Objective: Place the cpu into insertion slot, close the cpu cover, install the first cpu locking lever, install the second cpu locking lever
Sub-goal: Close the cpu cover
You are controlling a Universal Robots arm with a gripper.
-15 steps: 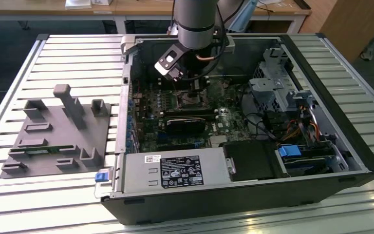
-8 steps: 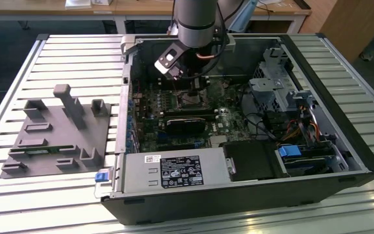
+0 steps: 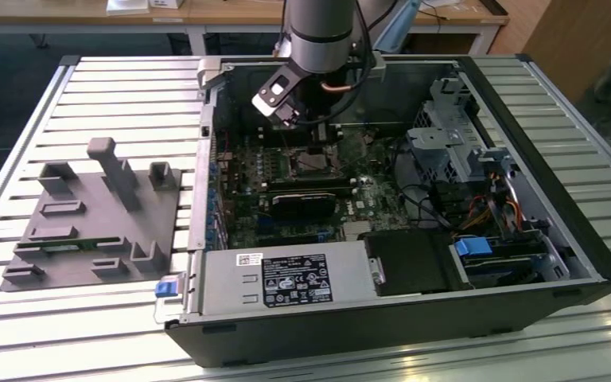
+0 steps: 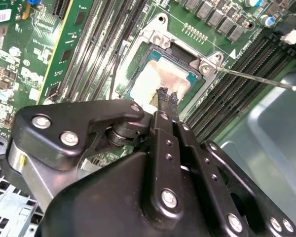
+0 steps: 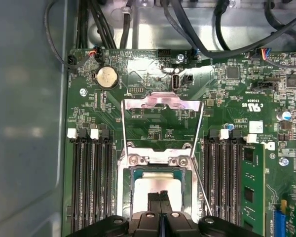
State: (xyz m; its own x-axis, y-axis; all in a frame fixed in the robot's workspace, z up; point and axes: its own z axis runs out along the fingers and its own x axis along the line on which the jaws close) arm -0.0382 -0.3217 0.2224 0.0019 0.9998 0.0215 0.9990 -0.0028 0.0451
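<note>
Fingers (image 4: 163,104) of the gripper (image 4: 168,94) are pressed together with nothing between them. Their tips are down at the cpu (image 4: 153,79), which lies flat in the insertion slot (image 5: 131,185) beneath them. Beyond the tips, the cpu cover (image 5: 163,103) stands swung open.

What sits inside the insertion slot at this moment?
The cpu lies in the insertion slot, its pale top showing. The shut gripper covers part of it; the pins beneath are hidden.
</note>
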